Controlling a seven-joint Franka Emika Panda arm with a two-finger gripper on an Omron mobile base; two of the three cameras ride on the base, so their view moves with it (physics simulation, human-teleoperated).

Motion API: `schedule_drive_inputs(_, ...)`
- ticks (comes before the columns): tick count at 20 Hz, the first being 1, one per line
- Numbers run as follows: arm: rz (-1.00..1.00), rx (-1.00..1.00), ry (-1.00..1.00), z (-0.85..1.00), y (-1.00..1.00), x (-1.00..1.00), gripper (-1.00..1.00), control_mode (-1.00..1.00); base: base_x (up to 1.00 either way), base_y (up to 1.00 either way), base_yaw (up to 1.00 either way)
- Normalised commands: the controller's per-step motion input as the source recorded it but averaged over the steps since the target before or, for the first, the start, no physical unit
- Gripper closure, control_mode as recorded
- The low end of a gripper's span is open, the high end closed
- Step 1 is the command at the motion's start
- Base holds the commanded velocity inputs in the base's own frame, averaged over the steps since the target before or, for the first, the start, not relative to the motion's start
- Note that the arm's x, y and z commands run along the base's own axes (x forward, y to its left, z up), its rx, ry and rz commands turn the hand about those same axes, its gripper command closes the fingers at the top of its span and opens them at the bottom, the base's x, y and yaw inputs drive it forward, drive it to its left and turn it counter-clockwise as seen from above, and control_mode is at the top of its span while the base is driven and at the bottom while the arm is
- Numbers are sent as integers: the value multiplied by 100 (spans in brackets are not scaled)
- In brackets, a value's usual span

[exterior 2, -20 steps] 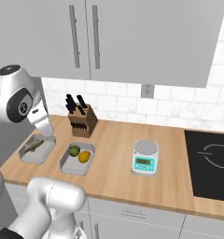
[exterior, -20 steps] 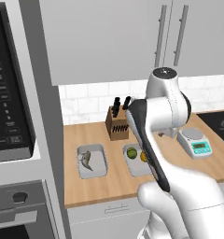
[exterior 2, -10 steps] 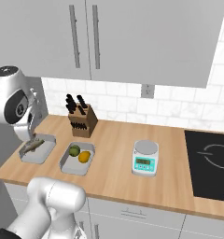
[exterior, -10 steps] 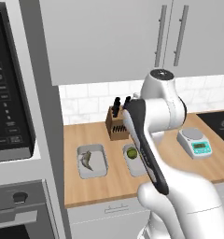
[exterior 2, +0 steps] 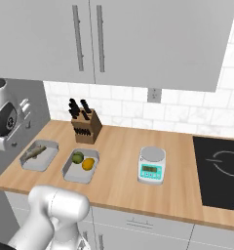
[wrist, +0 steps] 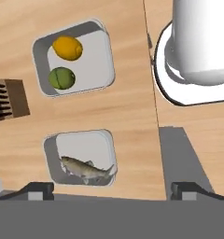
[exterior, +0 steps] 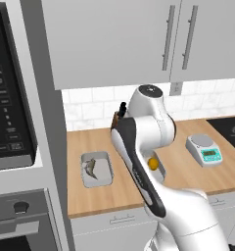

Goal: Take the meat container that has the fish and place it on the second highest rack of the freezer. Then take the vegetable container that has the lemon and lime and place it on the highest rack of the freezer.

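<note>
Fish [wrist: 86, 170] is grey-brown w/ pale belly, in a light grey tray [wrist: 53, 149]. Lemon [wrist: 67, 48] yellow-orange, lime [wrist: 61, 78] green. Counter [wrist: 128, 112] light wood grain; knife block [wrist: 11, 99] brown.

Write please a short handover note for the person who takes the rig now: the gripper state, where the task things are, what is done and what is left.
Gripper: open, holds nothing, above the counter with the fish container nearer its left fingertip in the hand view.
Fish: lies in its container at the counter's left end.
Lemon and lime: together in the vegetable container, beside the fish container, in front of the knife block.
Done: nothing; both containers are on the counter.
Left: grasp the fish container and put it on the freezer's second highest rack, then the vegetable container on the highest rack.
</note>
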Motion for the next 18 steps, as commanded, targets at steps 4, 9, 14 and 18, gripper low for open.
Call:
schedule_drive_inputs(4, -5, 7, 1, -64, 78, 16, -100, -100, 0, 0, 0)
schedule_drive_inputs(9, 0, -11, 0, -59, 61, 30, -100, -100, 0, 0, 0)
schedule_drive_inputs(14, 0, -12, 4, -62, 0, 21, -100, -100, 0, 0, 0)
schedule_drive_inputs(18, 0, -16, 17, -57, 15, 54, -100, -100, 0, 0, 0)
